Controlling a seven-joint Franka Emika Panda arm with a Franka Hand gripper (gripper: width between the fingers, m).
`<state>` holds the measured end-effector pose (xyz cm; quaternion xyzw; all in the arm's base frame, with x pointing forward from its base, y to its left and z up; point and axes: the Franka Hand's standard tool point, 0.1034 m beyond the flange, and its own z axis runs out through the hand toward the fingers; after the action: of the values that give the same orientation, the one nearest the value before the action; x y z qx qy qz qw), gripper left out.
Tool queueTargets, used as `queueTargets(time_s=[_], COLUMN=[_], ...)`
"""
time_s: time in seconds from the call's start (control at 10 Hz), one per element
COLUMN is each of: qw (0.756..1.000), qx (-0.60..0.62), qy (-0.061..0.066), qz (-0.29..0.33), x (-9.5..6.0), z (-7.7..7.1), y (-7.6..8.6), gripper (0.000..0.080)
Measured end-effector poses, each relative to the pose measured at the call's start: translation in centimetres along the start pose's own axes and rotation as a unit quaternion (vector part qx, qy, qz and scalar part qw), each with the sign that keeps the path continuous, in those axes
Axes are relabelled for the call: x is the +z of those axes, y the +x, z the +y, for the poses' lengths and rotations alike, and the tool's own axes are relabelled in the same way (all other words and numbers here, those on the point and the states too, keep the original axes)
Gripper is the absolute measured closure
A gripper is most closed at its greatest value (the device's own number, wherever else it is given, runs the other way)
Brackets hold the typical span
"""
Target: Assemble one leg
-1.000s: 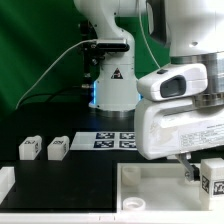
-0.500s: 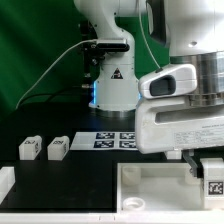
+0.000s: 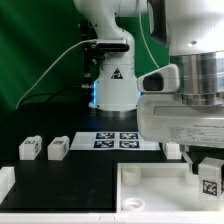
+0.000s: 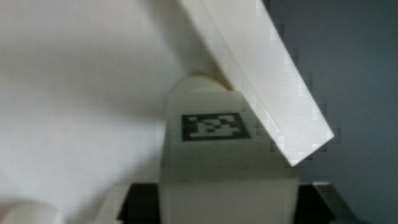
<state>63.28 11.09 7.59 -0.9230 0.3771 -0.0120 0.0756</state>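
A: So, was the gripper (image 3: pixel 209 168) holding anything?
B: Yes, its fingers were clamped on the leg (image 3: pixel 210 179), just above the large white panel (image 3: pixel 150 185), towards the exterior view's right.

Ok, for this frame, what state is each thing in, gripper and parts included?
Gripper: shut on a small white tagged plastic leg block.
Held leg block: standing in a corner socket of the large flat white square panel, near its edge at the exterior view's right.
Three spare white tagged leg blocks: resting on the black table, untouched.
Marker board: flat on the table.
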Motion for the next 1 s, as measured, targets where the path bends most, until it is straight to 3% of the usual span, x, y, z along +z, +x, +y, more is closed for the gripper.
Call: queueTargets(time_s=[0.2,0.4,0.6,1.0], qw=[0.982,0.938,0.888,0.819], qx=[0.19,0.344,0.457,0.572], qy=[0.006,0.013,0.019,0.014], qz=[-0.016,-0.031,-0.047,-0.045], x=[0.11,0.19,0.21,0.09], z=[0.08,-0.06,-0.09,-0.12], y=[-0.32,-0.54,-0.46,-0.24], gripper=[0.0502,0.0502,0.0503,0.0502])
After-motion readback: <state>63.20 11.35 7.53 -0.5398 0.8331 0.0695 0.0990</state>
